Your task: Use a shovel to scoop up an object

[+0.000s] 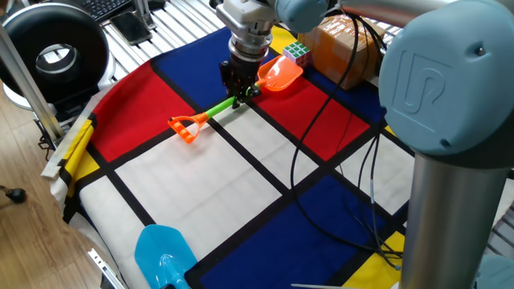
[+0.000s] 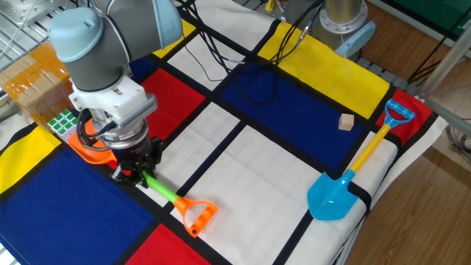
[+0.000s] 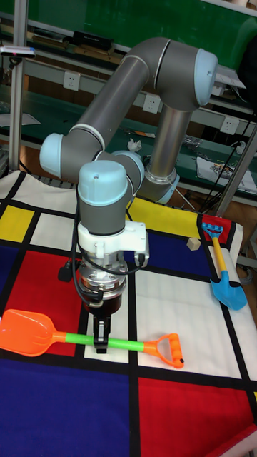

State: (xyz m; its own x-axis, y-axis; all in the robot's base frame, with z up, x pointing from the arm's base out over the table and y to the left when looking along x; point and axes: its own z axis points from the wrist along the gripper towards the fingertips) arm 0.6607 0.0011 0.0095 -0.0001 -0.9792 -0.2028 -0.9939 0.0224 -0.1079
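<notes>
In the tall fixed view the shovel (image 3: 93, 341) lies nearest, flat across the desk (image 3: 178, 300), its orange blade to the left over the red square and its D-shaped handle to the right. The hand (image 3: 101, 341) points straight down and is clamped on the green shaft, one finger on each side. Behind it rises the grey arm (image 3: 121, 114). From one fixed view, the blade tip sits right against the cube (image 1: 295, 53), which rests at the far edge of the cloth just beside a brown cardboard box (image 1: 341, 44). Well apart, near the other end of the desk, lie a light-blue shovel (image 2: 353, 173) and a small tan block (image 2: 346, 121).
</notes>
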